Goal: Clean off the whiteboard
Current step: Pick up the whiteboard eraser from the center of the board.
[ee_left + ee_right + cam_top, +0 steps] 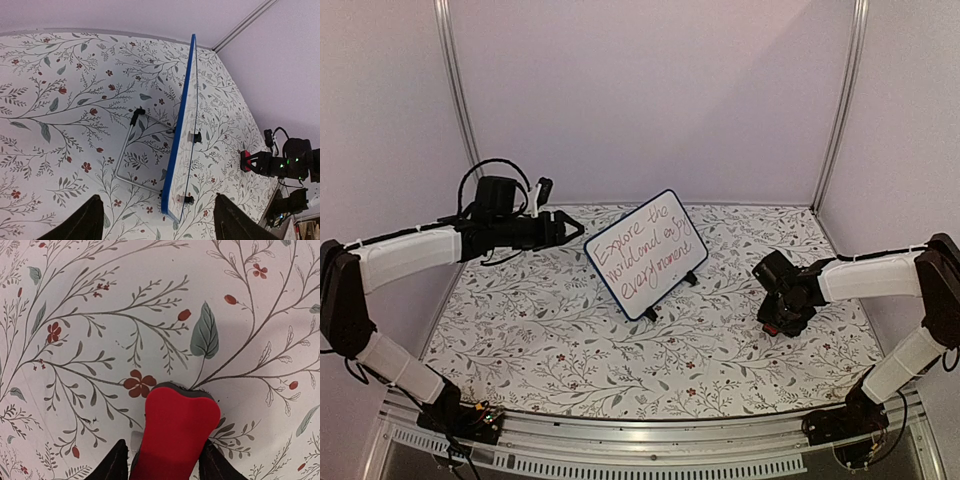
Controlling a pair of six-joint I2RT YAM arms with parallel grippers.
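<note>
Right wrist view: right hand [165,465] was closing around the red eraser [177,430] on the worktop [520,330], for wiping. Whiteboard [647,250] stood propped mid-worktop, writing unwiped; left hand [155,222] hung spread near its edge, likely to steady it.

Soft, even, faintly pink light; weak shadow beneath the whiteboard [647,252]; mild wide-angle distortion at edges.
</note>
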